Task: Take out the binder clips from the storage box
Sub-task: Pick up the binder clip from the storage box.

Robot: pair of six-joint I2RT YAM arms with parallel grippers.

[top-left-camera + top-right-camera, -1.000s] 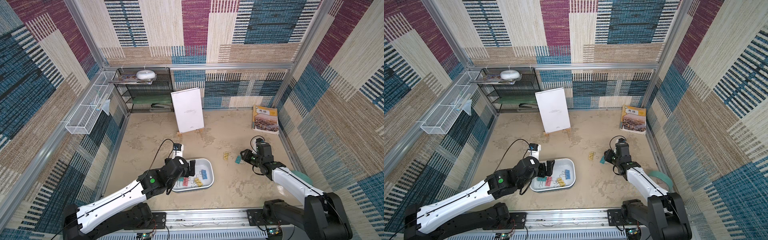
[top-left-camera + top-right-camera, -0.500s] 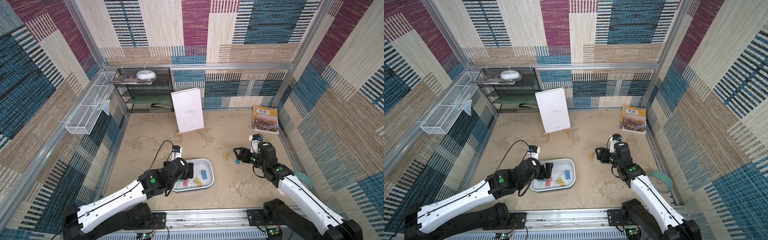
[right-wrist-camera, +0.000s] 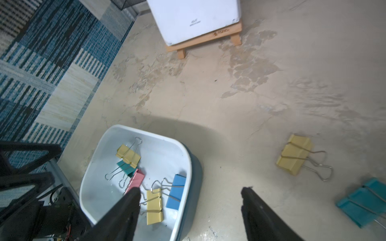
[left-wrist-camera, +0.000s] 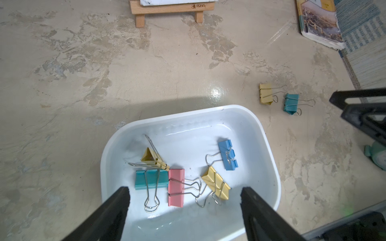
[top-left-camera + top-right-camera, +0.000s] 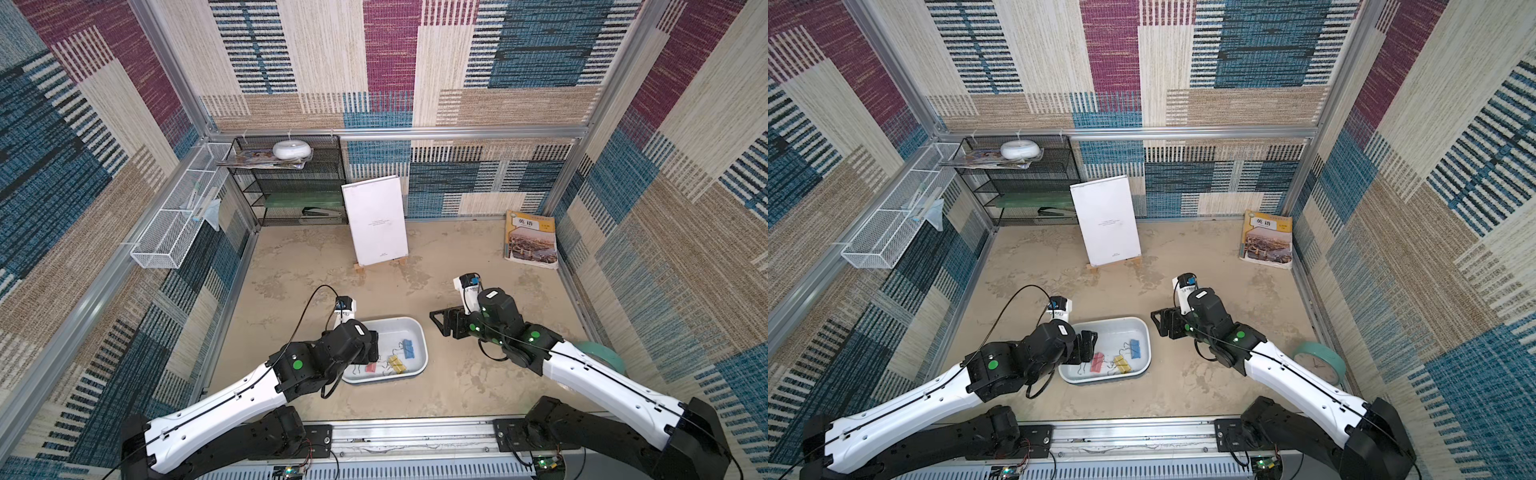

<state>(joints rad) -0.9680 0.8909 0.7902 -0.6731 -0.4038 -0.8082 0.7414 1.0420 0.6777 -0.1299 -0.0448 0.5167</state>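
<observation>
The storage box sits where it sat a second ago, near the front of the surface, holding five binder clips – two yellow, one teal, one pink, one blue. The right hand has since left the two clips lying outside and swung toward the box, jaws spread, grasping nothing. The left hand still hangs over the box, jaws wide and empty. The surface is mottled beige, enclosed by woven walls patched in blue, maroon and cream. The box's long axis runs from the left arm's side to the right arm's. Beyond its right end, a yellow clip and a teal clip lie side by side, wire handles pointing away from the box.
</observation>
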